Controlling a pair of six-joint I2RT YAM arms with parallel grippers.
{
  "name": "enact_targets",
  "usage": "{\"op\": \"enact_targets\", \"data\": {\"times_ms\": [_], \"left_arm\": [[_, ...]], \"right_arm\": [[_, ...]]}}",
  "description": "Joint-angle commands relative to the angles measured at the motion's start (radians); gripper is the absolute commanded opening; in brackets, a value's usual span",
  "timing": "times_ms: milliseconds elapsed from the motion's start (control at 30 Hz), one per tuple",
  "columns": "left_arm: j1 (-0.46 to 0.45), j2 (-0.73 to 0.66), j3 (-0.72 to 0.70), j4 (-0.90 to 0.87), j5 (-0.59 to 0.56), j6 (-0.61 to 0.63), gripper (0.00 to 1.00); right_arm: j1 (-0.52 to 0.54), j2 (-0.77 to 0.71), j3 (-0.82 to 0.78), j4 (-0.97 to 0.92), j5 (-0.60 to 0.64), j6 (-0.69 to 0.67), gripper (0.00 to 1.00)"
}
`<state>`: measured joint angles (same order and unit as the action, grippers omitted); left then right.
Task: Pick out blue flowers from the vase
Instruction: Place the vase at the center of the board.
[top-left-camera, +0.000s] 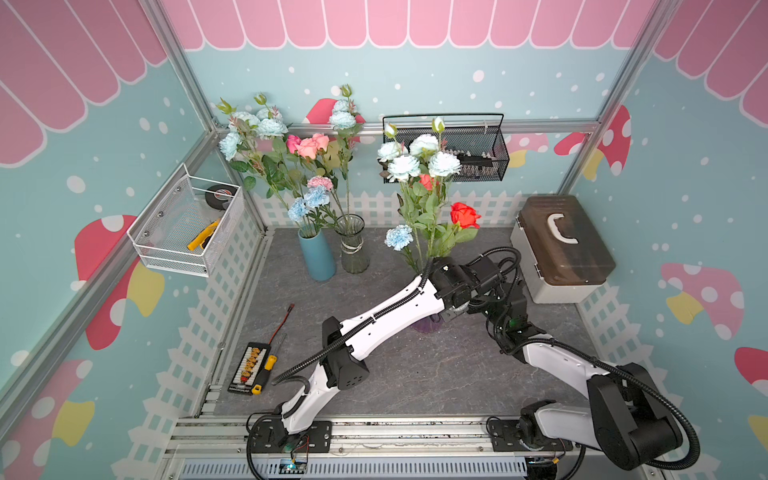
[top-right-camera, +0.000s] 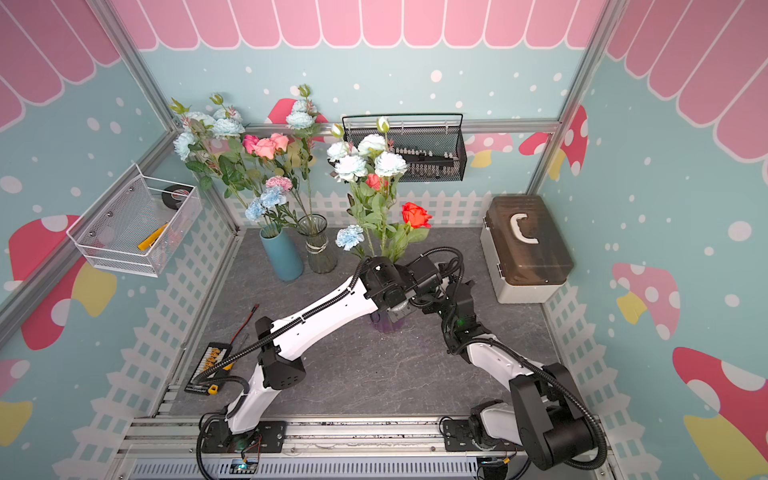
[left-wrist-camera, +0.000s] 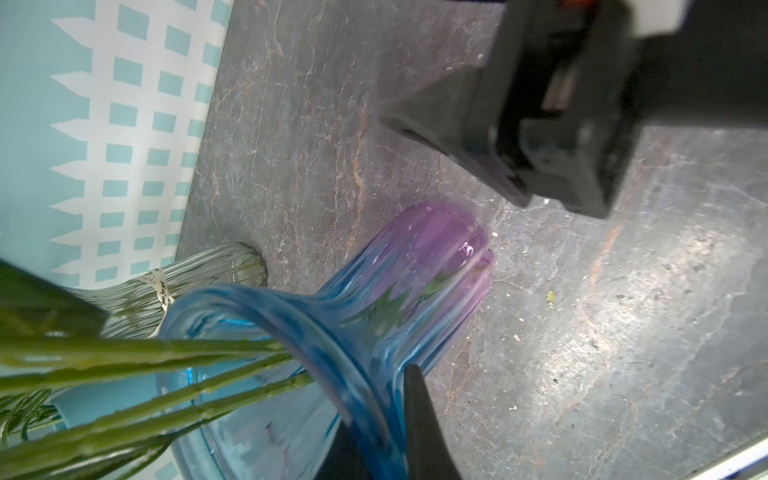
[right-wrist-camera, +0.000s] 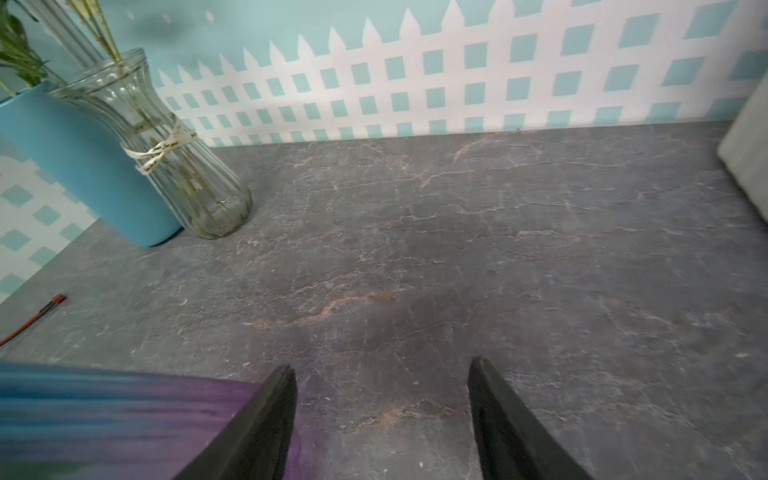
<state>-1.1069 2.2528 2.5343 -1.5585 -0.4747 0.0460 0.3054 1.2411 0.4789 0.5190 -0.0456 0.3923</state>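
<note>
- The vase (left-wrist-camera: 436, 257) is ribbed, see-through glass, blue at its flared rim and shading to purple at the foot. It stands upright in the middle of the grey, veined tabletop (top-left-camera: 415, 374).
- The blue flowers (top-left-camera: 404, 167) rise from it: ruffled pale heads on long green stems, with one smaller frilly bloom lower down.
- The left gripper (left-wrist-camera: 380, 399) is pressed together, pinching the vase's rim just beside the stems (left-wrist-camera: 166, 353).
- The right gripper (right-wrist-camera: 382, 365) is held well above the table with its fingers spread and nothing between them, one finger near the vase.
- A red rose (top-left-camera: 464, 215) shares the vase among the blue stems. In both top views the left arm's wrist (top-left-camera: 453, 278) covers the vase's mouth.
- A teal vase (top-left-camera: 318, 257) and a clear glass vase (top-left-camera: 353, 249), fluted, stand at the back with more flowers.
</note>
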Motion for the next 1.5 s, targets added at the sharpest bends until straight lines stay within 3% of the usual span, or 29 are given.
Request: {"op": "enact_targets", "data": {"times_ms": [0,167,300,767,1467], "left_arm": [[-0.043,-0.031,0.020,0.029,-0.118,-0.014,0.00],[-0.078,-0.022,-0.029,0.032,-0.086,-0.051,0.00],[-0.107,-0.029,-0.093,0.070,-0.083,-0.066,0.00],[-0.180,-0.018,-0.101,0.165,-0.085,-0.052,0.00],[-0.222,-0.088,-0.147,0.096,-0.108,-0.066,0.00]], "right_arm": [[-0.010,-0.056,-0.038,-0.012,0.125,0.021,0.65],[-0.034,-0.076,-0.056,-0.022,0.164,0.050,0.77],[-0.053,-0.065,-0.054,-0.021,0.149,0.066,0.80],[-0.058,-0.057,-0.043,-0.036,0.137,0.057,0.78],[-0.058,-0.060,-0.045,-0.037,0.137,0.056,0.77]]}}
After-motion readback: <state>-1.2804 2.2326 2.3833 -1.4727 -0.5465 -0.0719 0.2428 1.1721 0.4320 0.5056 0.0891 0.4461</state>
